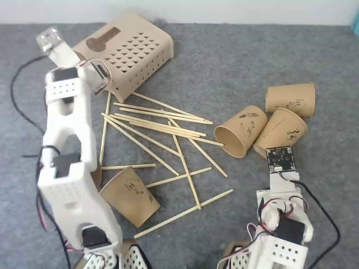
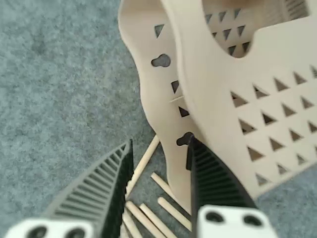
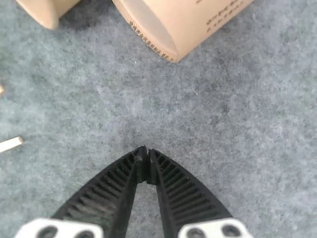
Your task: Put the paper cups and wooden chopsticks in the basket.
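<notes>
**Basket tipped over at the far left, cups and chopsticks loose on the bench**

The basket [image 1: 132, 53] [image 2: 247, 99] lies tipped over near the far left corner of the grey bench [image 1: 235, 61], a perforated wall facing up. The left end effector [image 1: 98, 75] [image 2: 159, 148] sits at the basket's near edge with its jaws spread well apart. It grips nothing, and the basket's rim shows between the jaws; whether either jaw touches it cannot be told.

The wooden chopsticks [image 1: 162, 126] [image 2: 148, 218] lie scattered and crossing over the middle of the bench, some ends reaching right up to the basket.

Three paper cups lie on their sides, clustered toward the right edge: one [image 1: 242, 130] with its mouth facing the chopsticks, a second [image 1: 281, 130] [image 3: 183, 25] just beside it, and a third [image 1: 290, 99] behind them. A fourth cup [image 1: 130, 196] lies near the front left, beside the left arm.

The right end effector [image 3: 147, 151] hovers over bare bench just short of the second cup, its jaws pressed together and empty.
</notes>
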You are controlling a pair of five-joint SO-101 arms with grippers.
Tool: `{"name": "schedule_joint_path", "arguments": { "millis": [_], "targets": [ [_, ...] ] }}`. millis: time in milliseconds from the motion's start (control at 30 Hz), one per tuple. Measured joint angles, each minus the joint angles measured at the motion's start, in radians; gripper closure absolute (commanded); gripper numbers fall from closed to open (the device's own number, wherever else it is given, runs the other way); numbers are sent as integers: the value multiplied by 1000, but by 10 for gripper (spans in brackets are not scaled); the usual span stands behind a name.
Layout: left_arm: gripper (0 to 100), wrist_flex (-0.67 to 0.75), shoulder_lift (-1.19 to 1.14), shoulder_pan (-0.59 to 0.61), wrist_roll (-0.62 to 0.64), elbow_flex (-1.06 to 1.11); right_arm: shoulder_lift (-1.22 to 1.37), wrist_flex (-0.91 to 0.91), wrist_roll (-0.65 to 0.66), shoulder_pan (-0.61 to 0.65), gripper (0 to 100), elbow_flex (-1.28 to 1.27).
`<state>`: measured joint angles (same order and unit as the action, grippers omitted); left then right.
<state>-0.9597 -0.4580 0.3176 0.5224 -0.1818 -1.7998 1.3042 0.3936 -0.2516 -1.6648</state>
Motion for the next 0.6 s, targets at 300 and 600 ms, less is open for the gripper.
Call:
{"name": "schedule_joint_path", "arguments": {
  "millis": [300, 600],
  "targets": [
    [822, 377, 463, -81, 0, 603, 0, 0, 0, 0, 991, 0],
    [822, 721, 660, -103, 0, 980, 0, 0, 0, 0, 991, 0]
  ]
}}
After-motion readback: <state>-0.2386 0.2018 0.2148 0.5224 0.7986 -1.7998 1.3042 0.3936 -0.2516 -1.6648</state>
